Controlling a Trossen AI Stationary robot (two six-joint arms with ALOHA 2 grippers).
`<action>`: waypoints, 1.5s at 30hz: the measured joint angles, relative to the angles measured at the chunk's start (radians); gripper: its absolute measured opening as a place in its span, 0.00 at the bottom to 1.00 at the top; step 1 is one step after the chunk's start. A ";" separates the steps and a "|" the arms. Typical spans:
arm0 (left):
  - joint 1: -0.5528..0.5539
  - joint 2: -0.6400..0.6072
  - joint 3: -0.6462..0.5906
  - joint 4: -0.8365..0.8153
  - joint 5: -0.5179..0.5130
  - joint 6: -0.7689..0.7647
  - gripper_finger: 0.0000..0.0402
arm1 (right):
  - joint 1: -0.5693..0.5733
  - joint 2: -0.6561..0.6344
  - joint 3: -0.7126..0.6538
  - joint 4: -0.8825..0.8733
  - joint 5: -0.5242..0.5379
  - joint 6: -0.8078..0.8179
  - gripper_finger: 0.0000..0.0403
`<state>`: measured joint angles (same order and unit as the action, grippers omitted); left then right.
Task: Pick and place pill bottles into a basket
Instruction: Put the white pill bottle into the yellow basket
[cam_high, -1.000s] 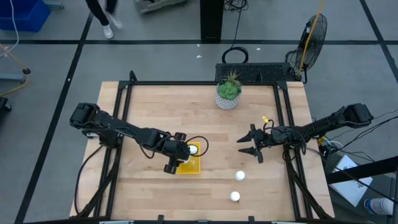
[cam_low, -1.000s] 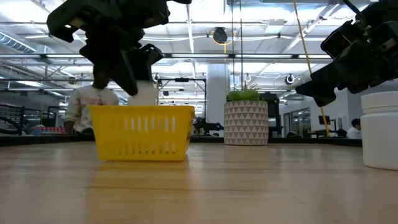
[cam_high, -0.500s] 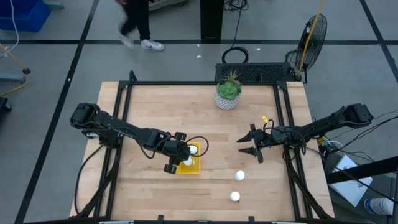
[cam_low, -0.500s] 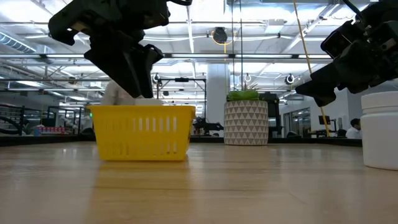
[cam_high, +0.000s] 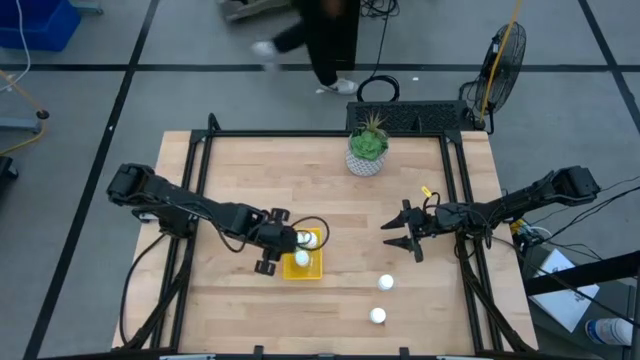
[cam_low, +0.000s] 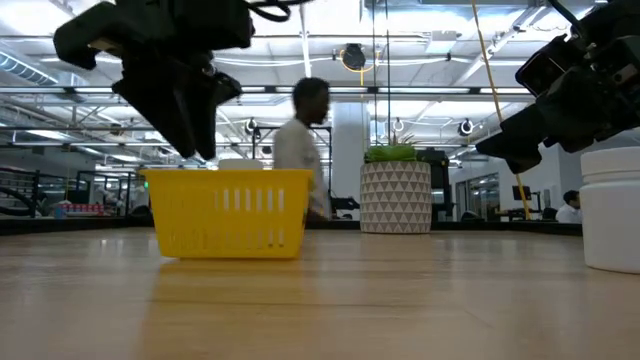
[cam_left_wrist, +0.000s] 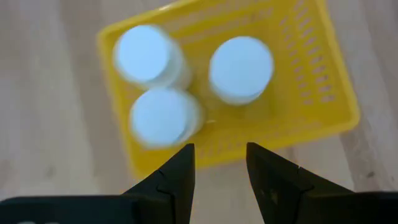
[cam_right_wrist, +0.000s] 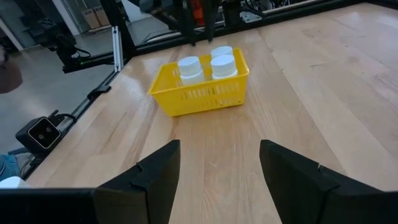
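Observation:
The yellow basket stands on the table left of centre and holds three white pill bottles, upright on its floor. My left gripper is open and empty, over the basket's left side and above its rim. Two more bottles stand on the table near the front, right of the basket. My right gripper is open and empty, hovering right of centre; it faces the basket.
A white patterned pot with a green plant stands at the far middle. A person walks past beyond the table's far edge. Bare wood lies between the basket and my right gripper.
My left gripper has shifted slightly left over the basket. The bottle it held above the basket now stands inside it, free of the fingers. The person has walked to the right behind the table.

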<state>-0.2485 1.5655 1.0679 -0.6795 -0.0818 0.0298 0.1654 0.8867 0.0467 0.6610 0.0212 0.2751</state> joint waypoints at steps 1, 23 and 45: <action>0.000 -0.017 0.000 -0.024 -0.015 -0.013 0.37 | 0.000 0.000 0.000 0.000 0.000 -0.003 0.53; -0.110 -0.702 -0.583 0.505 -0.021 -0.153 0.37 | 0.000 0.000 0.000 -0.022 0.003 -0.014 0.53; -0.118 -0.964 -0.945 0.831 0.006 -0.095 0.37 | 0.000 0.000 0.000 -0.022 0.008 0.002 0.53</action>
<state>-0.3668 0.6017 0.1234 0.1514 -0.0760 -0.0650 0.1654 0.8871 0.0464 0.6388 0.0292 0.2768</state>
